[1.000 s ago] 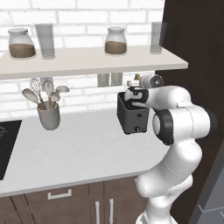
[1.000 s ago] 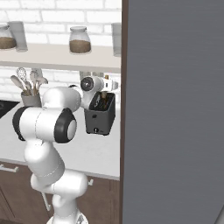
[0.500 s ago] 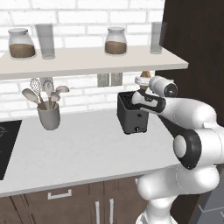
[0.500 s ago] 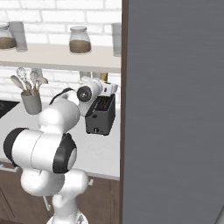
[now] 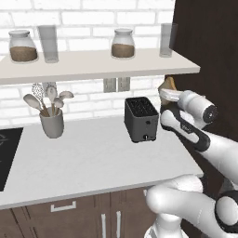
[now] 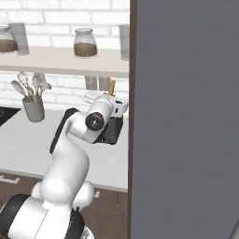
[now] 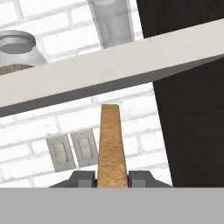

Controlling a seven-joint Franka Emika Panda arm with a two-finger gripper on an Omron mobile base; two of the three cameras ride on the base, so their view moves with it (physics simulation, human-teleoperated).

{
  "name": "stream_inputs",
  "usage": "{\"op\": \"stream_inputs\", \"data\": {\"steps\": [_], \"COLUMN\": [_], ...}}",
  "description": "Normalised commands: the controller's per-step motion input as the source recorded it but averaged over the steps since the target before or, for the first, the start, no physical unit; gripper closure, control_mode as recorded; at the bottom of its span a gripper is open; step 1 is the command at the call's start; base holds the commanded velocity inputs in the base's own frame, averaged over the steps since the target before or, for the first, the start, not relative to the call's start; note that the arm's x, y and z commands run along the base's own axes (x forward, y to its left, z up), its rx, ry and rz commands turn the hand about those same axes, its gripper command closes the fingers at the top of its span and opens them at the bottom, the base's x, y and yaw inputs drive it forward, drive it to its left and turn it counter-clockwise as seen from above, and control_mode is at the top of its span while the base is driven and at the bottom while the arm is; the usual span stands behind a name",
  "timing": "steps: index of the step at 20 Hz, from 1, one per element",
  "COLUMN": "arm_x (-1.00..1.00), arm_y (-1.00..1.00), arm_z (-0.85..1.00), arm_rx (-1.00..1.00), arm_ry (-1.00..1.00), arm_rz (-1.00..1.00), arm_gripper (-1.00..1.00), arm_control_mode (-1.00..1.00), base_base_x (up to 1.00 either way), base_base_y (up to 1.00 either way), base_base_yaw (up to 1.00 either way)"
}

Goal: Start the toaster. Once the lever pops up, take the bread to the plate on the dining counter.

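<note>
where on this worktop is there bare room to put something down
The widest free patch on the worktop lies between the utensil cup and the toaster, running forward to the front edge. A narrower strip sits between the cup and the hob. Right of the toaster it is crowded: the end effector hangs there, shut on the bread.

Kitchen: toaster (image 5: 142,119), utensil cup (image 5: 51,122), brick backsplash (image 5: 88,93)

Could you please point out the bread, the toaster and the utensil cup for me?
bread (image 7: 110,144), hand view, middle of the slice's tan edge between the fingertips.
toaster (image 5: 142,124), left base view, its dark front face.
utensil cup (image 5: 52,125), left base view, the grey wall of the cup.
</note>
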Motion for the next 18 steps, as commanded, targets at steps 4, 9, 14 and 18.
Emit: {"op": "stream_inputs", "data": {"steps": [4, 9, 14, 18], "arm_x": [-1.00, -1.00, -1.00, -1.00], "arm_y": [0.39, 0.54, 0.22, 0.04], "arm_z": [0.38, 0.15, 0.08, 0.01], "arm_rx": [-0.14, -0.26, -0.15, -0.04], "arm_ry": [0.01, 0.09, 0.30, 0.39], "arm_rz": [0.00, 0.00, 0.00, 0.00], "arm_gripper": [1.00, 1.00, 1.00, 1.00], "arm_control_mode": [-1.00, -1.00, -1.00, -1.00], "base_base_x": [0.00, 0.00, 0.00, 0.00], "base_base_y": [0.00, 0.00, 0.00, 0.00], "base_base_yaw": [0.00, 0.00, 0.00, 0.00]}}
